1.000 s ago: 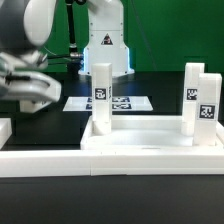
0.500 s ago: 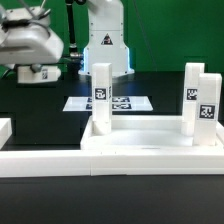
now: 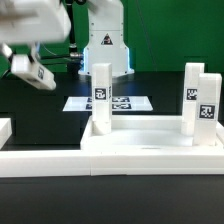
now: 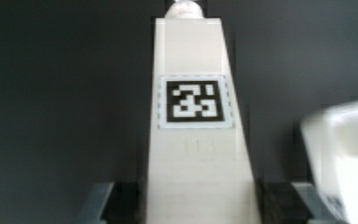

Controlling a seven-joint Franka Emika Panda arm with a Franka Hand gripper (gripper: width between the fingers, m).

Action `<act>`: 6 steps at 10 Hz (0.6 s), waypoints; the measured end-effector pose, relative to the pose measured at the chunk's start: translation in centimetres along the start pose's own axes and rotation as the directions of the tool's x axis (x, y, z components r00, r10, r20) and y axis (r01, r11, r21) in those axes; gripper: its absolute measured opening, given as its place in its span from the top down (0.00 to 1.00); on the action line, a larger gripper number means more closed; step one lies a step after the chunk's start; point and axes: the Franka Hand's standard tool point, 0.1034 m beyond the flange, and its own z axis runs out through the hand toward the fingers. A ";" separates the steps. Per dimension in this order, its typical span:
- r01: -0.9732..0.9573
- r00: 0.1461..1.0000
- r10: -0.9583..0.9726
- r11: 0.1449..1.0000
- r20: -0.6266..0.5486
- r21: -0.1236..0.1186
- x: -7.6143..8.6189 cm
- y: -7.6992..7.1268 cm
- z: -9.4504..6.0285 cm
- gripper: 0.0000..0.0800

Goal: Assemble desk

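The white desk top [image 3: 150, 143] lies upside down at the front, its rim raised. One tagged post leg [image 3: 101, 95] stands in its left corner, and two more [image 3: 194, 95] [image 3: 207, 112] stand on the exterior view's right. My gripper [image 3: 27, 60] hangs high at the exterior view's left, shut on a fourth white leg [image 3: 34, 73] held tilted in the air. In the wrist view that leg [image 4: 195, 100] runs away from between my fingers [image 4: 112, 203], tag facing the camera. The gripper [image 4: 197, 208] clamps its near end. A blurred white part [image 4: 345, 140] shows beside it.
The marker board [image 3: 125, 103] lies flat on the black table behind the desk top. White border rails run along the front [image 3: 40, 162] and at the left edge [image 3: 4, 128]. The arm's base [image 3: 105, 45] stands at the back.
My gripper has risen from low at the left to high above the table, carrying the leg, which now hangs tilted. The desk top and its standing legs have not moved.
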 end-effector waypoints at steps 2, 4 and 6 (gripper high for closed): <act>0.038 0.983 -0.043 0.999 -0.181 -0.029 1.5 0.5 -1.2 0.64; 0.028 0.950 -0.041 0.999 -0.310 -0.046 1.7 0.7 -1.3 0.64; -0.003 0.889 -0.020 0.999 -0.458 -0.051 2.6 -2.6 -3.5 0.64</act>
